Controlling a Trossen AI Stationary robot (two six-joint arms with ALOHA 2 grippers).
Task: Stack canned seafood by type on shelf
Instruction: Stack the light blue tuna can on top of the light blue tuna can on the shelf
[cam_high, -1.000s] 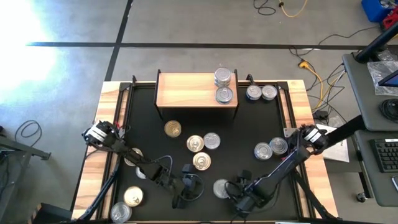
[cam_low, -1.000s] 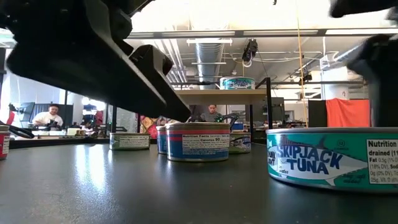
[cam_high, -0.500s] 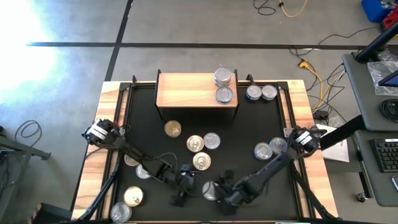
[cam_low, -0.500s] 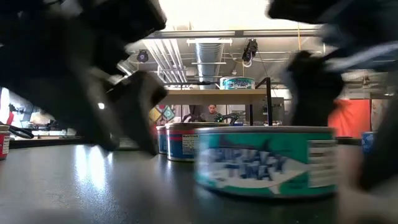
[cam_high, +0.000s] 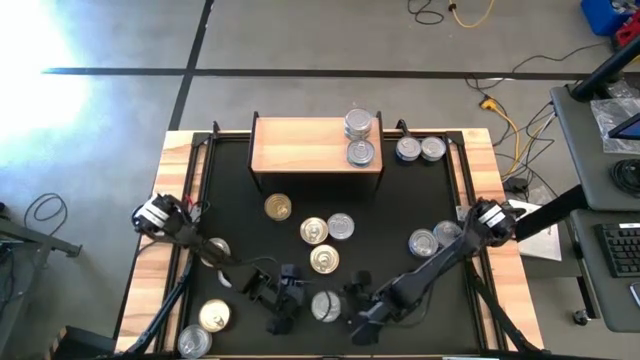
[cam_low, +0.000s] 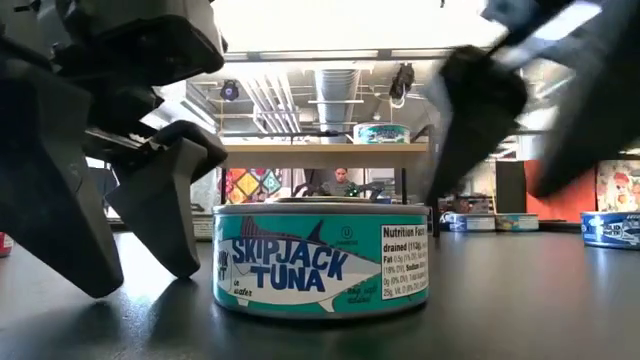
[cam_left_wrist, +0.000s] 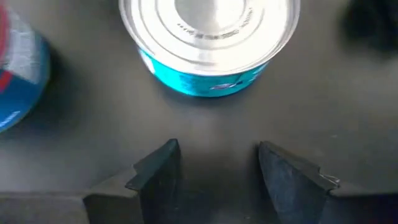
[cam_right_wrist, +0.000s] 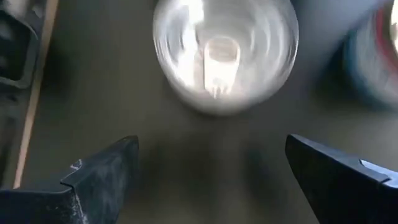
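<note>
As both arms shifted leftward, tuna can (cam_high: 325, 306) now between half-open left end effector (cam_high: 287, 297) and wide-open right end effector (cam_high: 362, 303), ungripped.

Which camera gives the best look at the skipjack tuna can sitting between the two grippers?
The low view: the skipjack tuna can sits mid-frame side-on, label readable. The high view shows only its silver lid, small. The left wrist view shows lid and teal side; the right wrist view shows a blurred lid.

Teal tuna can (cam_low: 322, 257) w/ silver lid; light-wood shelf (cam_high: 300, 146); black table top (cam_high: 400, 200).
</note>
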